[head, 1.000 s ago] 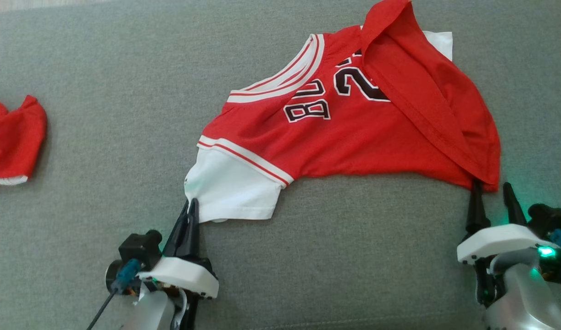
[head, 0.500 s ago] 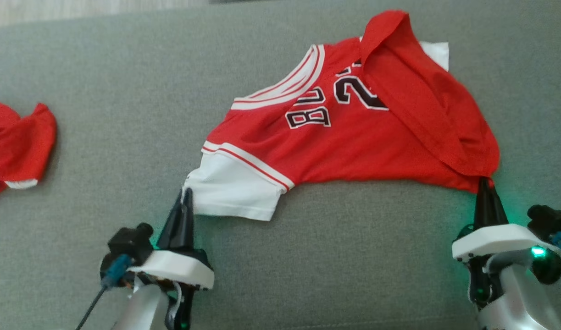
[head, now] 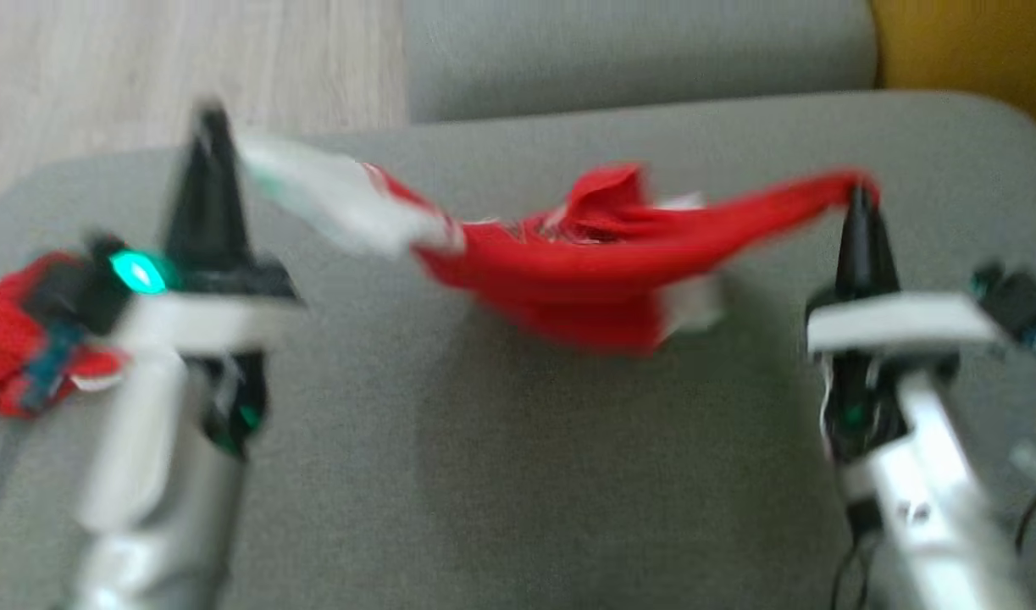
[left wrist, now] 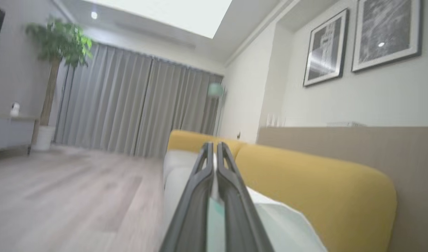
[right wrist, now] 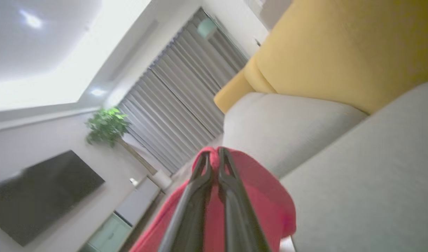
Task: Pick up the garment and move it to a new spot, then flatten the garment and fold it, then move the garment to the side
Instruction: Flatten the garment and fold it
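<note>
Motion blur smears the hanging red-and-white fabric jersey (head: 568, 280), its folds indistinct, and the left edge crops a crumpled red cloth (head: 1, 339).

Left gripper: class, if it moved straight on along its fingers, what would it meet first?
Apart from the white sleeve pinched in the left gripper, likely the farther yellow cushion, seen just past the tips; depth is unclear.
</note>
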Motion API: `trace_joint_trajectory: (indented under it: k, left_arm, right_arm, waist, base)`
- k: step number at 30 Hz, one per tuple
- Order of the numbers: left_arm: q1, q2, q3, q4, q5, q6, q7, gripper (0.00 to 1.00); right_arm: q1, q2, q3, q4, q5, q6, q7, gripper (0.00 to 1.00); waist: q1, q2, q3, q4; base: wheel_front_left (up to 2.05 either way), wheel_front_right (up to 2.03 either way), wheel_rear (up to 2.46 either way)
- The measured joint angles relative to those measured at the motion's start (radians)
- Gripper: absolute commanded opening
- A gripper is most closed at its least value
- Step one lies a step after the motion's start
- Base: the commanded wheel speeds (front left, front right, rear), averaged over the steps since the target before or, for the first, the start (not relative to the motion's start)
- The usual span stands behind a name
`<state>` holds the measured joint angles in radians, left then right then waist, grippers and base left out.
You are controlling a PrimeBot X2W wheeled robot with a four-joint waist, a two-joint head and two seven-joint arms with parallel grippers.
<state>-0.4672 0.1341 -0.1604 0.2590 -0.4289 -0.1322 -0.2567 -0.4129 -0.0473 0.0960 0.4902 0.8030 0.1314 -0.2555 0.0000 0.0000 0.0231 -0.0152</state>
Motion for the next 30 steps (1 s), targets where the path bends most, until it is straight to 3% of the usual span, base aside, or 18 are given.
trace_joint_trajectory:
  k: [5,11,14,19,23,30]
  left_arm:
    - [-0.189,0.08,-0.022,0.005,-0.006,0.0,0.011,0.0]
    - [-0.368,0.106,-0.037,0.027,-0.021,0.0,0.091,0.0]
    - [-0.411,0.113,-0.04,0.037,-0.025,0.0,0.136,0.0]
    - [-0.418,0.115,-0.037,0.095,-0.03,0.026,0.177,0.0]
    - [-0.465,0.119,-0.04,0.174,-0.013,0.043,0.159,0.0]
    - [-0.698,0.116,-0.042,0.291,0.075,0.086,0.023,0.0]
  right_arm:
    - [-0.165,-0.002,-0.028,-0.031,0.121,0.0,0.087,0.0]
    - [-0.298,-0.023,-0.111,-0.04,0.163,0.0,0.189,0.0]
    - [-0.332,-0.024,-0.143,-0.039,0.162,0.0,0.24,0.0]
    - [-0.381,-0.023,-0.175,0.001,0.064,0.0,0.283,0.0]
    - [-0.515,-0.022,-0.198,0.074,-0.022,0.0,0.253,0.0]
    - [-0.818,-0.022,-0.2,0.188,-0.107,0.0,0.077,0.0]
  waist:
    - [0.0,0.0,-0.059,0.01]
    - [-0.0001,0.0,-0.087,0.029]
    - [0.0,0.0,-0.075,0.032]
    - [0.0,0.0,-0.023,0.033]
    - [0.0003,0.0,0.06,0.029]
    - [0.0004,0.0,0.189,0.023]
  base:
    - [0.0,0.0,0.0]
    - [0.0,0.0,0.0]
    - [0.0,0.0,0.0]
    - [0.0,0.0,0.0]
    - [0.0,0.0,0.0]
    - [0.0,0.0,0.0]
